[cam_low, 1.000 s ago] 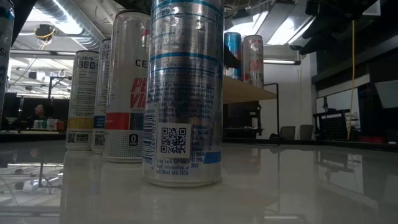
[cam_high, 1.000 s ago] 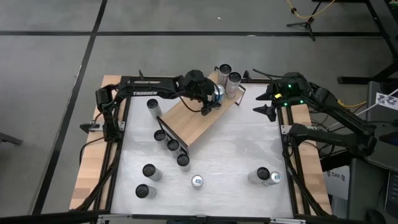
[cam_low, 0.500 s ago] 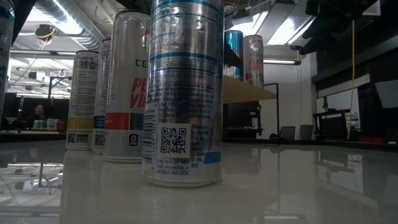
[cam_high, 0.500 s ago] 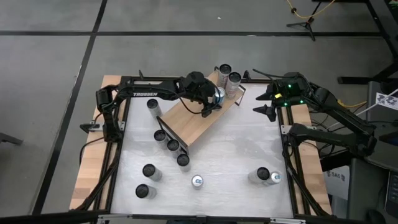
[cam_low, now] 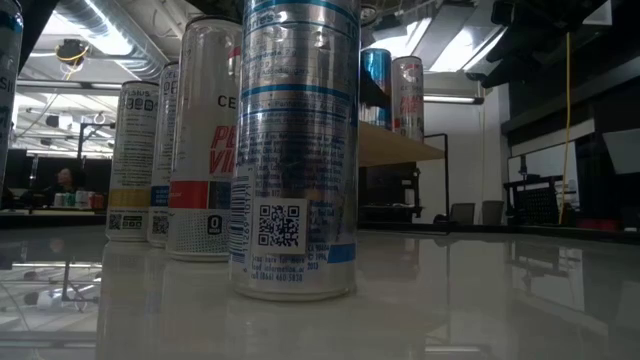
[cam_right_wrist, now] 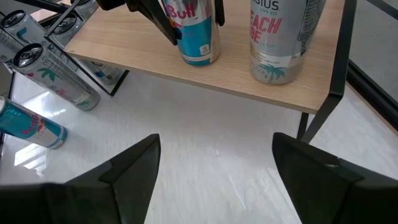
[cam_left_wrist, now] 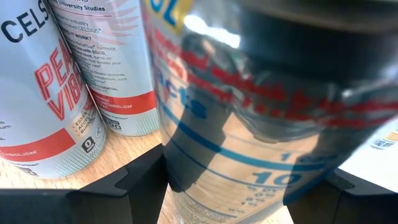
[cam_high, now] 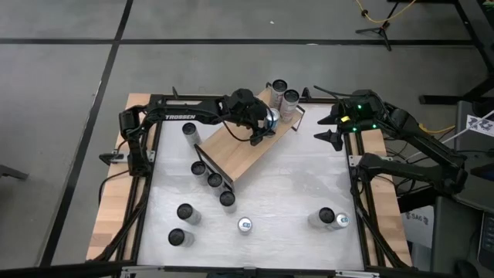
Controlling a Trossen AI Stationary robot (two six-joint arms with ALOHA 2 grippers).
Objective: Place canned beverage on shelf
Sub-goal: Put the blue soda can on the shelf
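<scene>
Canned beverage, the blue one, stands upright on the shelf with the left gripper jaws closed around it, likely steadying it before release, beside two silver cans; farther off, right gripper waits, jaws parted, empty.

I see the shelf, a long light-brown wooden board with thin black metal frame ends, lying diagonally on the counter. A blue-and-silver can stands upright on it, gripped by my left end effector, near two silver cans.
</scene>
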